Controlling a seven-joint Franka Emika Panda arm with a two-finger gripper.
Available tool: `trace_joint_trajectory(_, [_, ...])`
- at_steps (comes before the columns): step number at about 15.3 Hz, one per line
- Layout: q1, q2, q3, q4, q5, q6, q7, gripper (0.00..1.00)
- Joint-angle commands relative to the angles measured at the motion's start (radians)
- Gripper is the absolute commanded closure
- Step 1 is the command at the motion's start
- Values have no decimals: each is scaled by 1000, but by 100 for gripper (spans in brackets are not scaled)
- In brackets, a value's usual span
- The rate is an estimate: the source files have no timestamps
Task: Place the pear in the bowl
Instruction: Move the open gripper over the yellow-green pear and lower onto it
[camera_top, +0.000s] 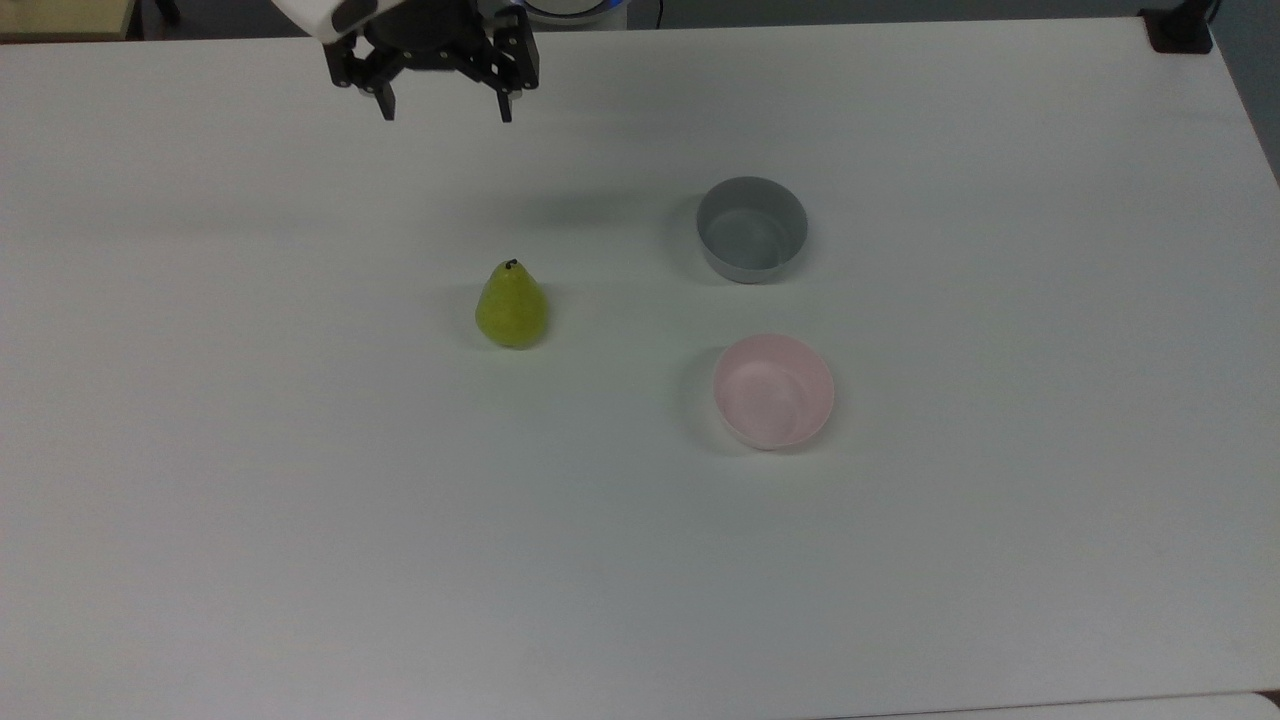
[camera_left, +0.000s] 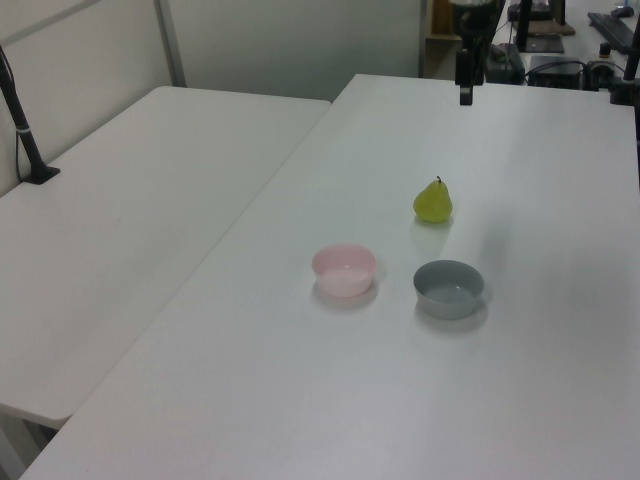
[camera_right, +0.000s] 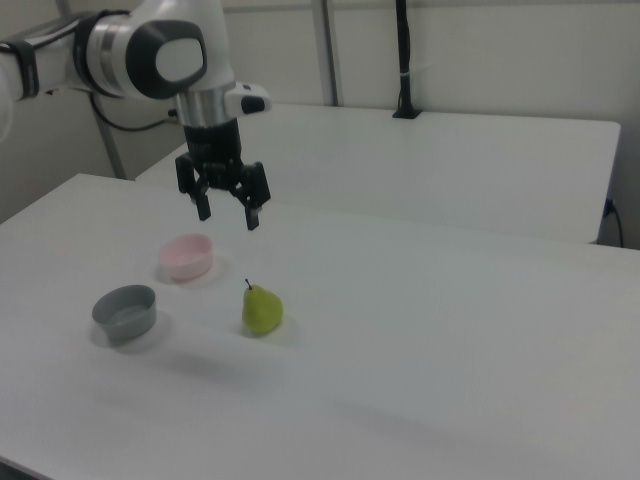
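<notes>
The gripper (camera_top: 444, 108) is held with fingers apart above the table's (camera_top: 300, 560) far edge; the pear (camera_top: 511, 307) stands upright mid-table, apart from the bowl (camera_top: 773, 391); its glossy, tapered skin could be squeezed out of an off-centre pinch.

You have the gripper (camera_right: 228, 217) hanging above the table (camera_right: 420, 340), fingers spread, empty. Pear (camera_right: 262, 309) stands upright below it, apart. Pink bowl (camera_right: 187, 256) and grey bowl (camera_right: 126, 311) sit to the right view's left.
</notes>
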Motion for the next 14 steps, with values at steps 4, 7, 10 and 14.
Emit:
trace_joint_trajectory(4, [40,71,-6,-83,-4,145,-50,0])
trace_joint_trajectory(7, [51,120,-6,-108,-6,209,-50,0])
trace_joint_trajectory(10, [68,166,-6,-132,-7,292,-42,0])
trace_joint_trajectory(14, [83,226,-6,-132,-41,316,-38,0])
